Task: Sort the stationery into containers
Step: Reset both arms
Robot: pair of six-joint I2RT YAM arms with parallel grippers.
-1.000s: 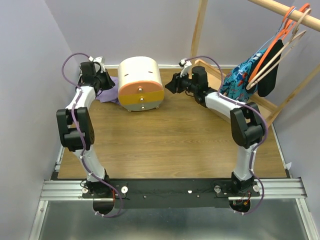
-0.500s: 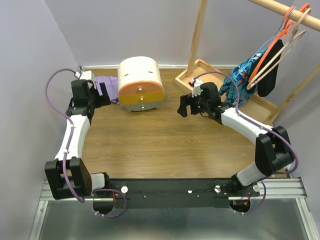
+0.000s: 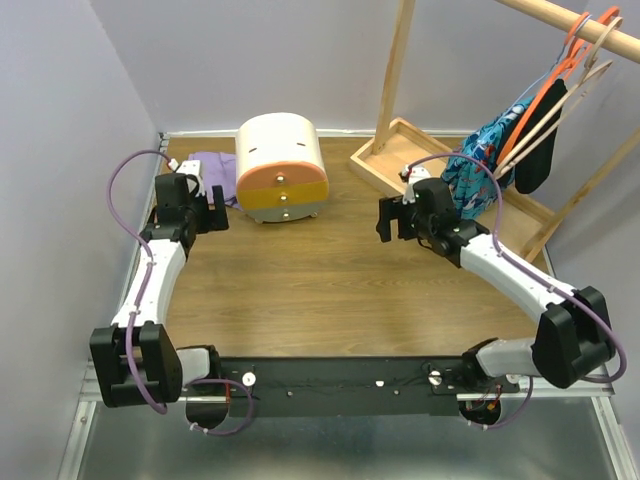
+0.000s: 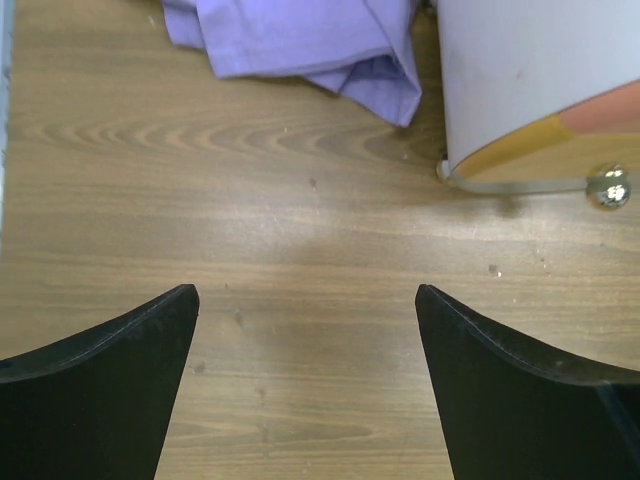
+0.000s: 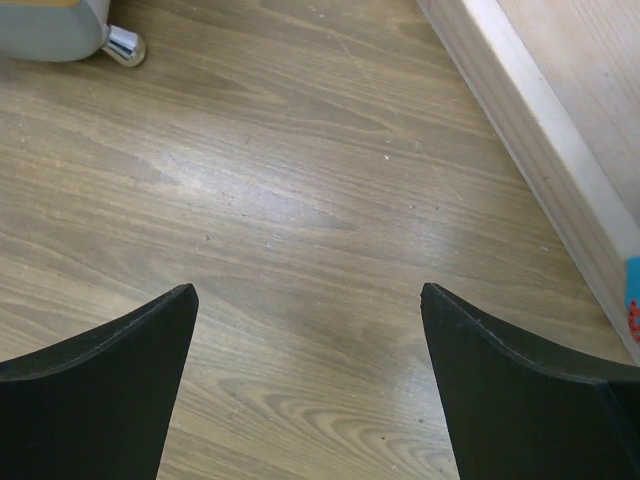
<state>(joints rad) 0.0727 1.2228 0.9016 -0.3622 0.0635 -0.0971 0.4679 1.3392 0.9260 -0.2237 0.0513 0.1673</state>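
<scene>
The containers are orange, yellow and grey drawers (image 3: 282, 190) with small knobs in a cream-white round-topped mini chest (image 3: 279, 150) at the back of the table; all three look pushed in. No stationery shows in any view. My left gripper (image 3: 212, 208) is open over bare wood just left of the chest, whose corner (image 4: 520, 90) and one metal foot (image 4: 611, 189) appear in the left wrist view. My right gripper (image 3: 390, 216) is open over bare wood to the right of the chest, with nothing between its fingers (image 5: 100, 390).
A purple cloth (image 3: 213, 170) lies left of the chest, its folds (image 4: 300, 40) ahead of the left gripper. A wooden clothes rack with a flat tray (image 3: 395, 155), hangers and hanging garments (image 3: 485, 160) stands at the back right; its tray edge (image 5: 540, 160) runs beside the right gripper.
Both arms have drawn back from the chest toward the near side. Both grippers have opened wide. The left one moved off the purple cloth.
</scene>
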